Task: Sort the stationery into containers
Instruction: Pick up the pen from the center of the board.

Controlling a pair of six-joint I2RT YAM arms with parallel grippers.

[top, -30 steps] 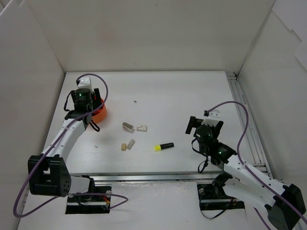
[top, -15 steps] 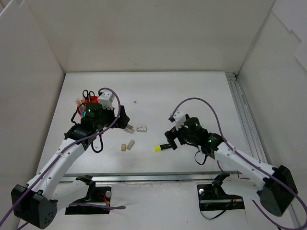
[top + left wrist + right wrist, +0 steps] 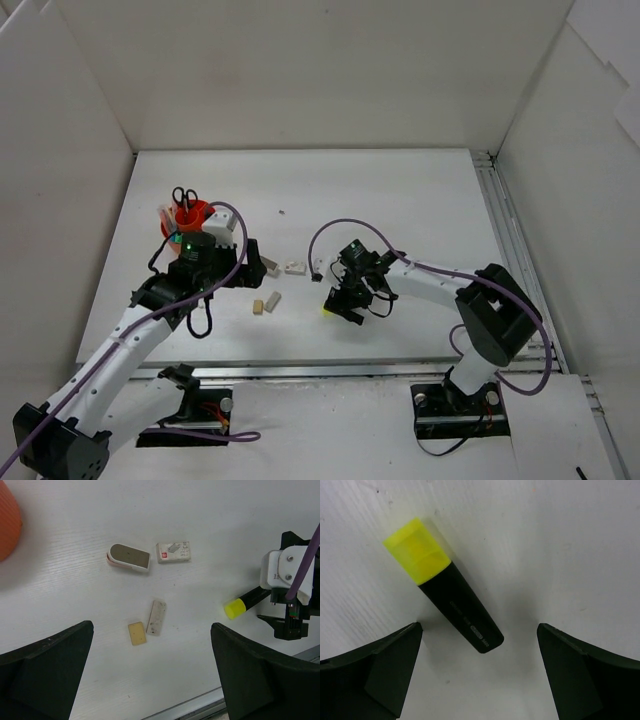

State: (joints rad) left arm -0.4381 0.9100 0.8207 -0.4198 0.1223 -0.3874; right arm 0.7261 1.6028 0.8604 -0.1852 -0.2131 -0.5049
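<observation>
Both arms have swung inward since a second ago: the left pincer [image 3: 152, 630] has left the orange-red holder [image 3: 198, 210] and now hangs over small pieces in the middle of the counter [image 3: 400, 200], while the right pincer [image 3: 479, 627] has reached across to the yellow-ended highlighter [image 3: 455, 595]. Left jaws stand wide apart, gripping nothing; its dark fingers [image 3: 45, 675] are cut off by the bottom corners of the wrist view. Below lie a beige eraser [image 3: 136, 633] just beside a speckled pale one [image 3: 156, 617], and a grey piece with a pink edge [image 3: 129, 557] next to a white labelled eraser [image 3: 173, 552]. Right jaws are also spread wide, straddling the highlighter without touching it; from above, its black body is hidden under the wrist and only the yellow end shows. Scissors [image 3: 183, 196] stand in the holder, whose near side the left arm covers; its other contents are hard to make out. A dark speck [image 3: 282, 211] farther back is too small to identify
</observation>
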